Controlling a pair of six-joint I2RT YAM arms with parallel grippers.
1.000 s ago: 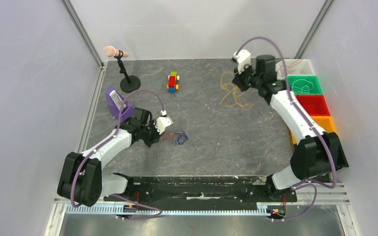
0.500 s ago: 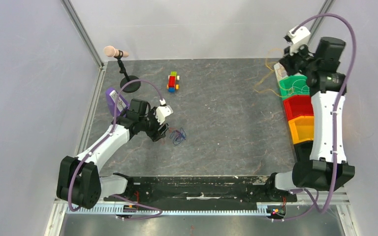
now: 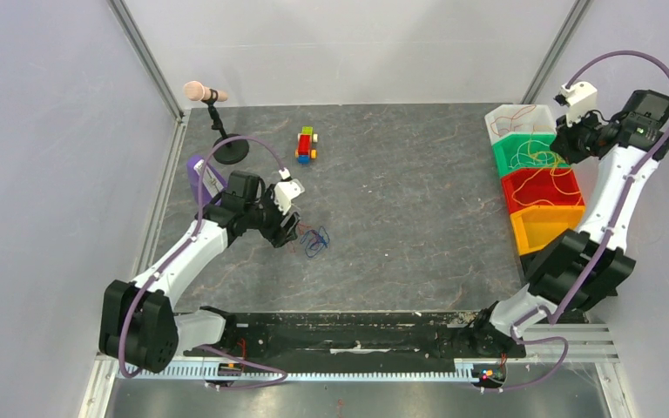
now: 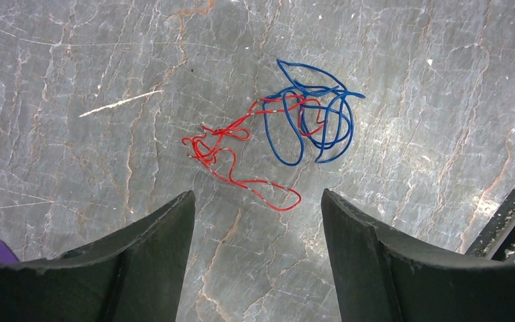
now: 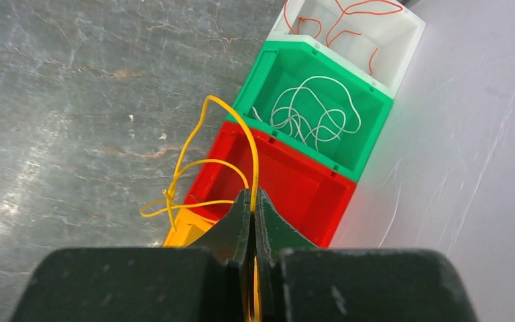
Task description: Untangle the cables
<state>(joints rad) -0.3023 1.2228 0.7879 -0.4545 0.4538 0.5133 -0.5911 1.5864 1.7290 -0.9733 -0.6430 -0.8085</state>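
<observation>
On the table a tangle of thin cables lies loose, a red one (image 4: 241,161) hooked into a blue one (image 4: 316,121). My left gripper (image 4: 258,196) hovers just short of them, open, with nothing between its fingers; from above it (image 3: 289,228) sits left of the tangle (image 3: 314,241). Over the bins at the far right my right gripper (image 5: 253,194) is shut on a yellow cable (image 5: 209,160), whose loops (image 3: 550,165) dangle above the red bin (image 5: 295,181). A white cable (image 5: 315,111) lies in the green bin (image 5: 268,60). An orange cable (image 5: 349,12) lies in the white bin (image 5: 402,33).
A row of bins runs along the right wall: white (image 3: 498,117), green (image 3: 507,148), red (image 3: 523,187), orange (image 3: 544,228). A toy car (image 3: 306,144) and a microphone on a stand (image 3: 206,92) stand at the back left. A purple object (image 3: 200,172) lies beside the left arm.
My left gripper has opened and shifted slightly right, leaving the red and blue tangle on the table. The right arm has swung from mid-table to above the bins, carrying the yellow cable.
</observation>
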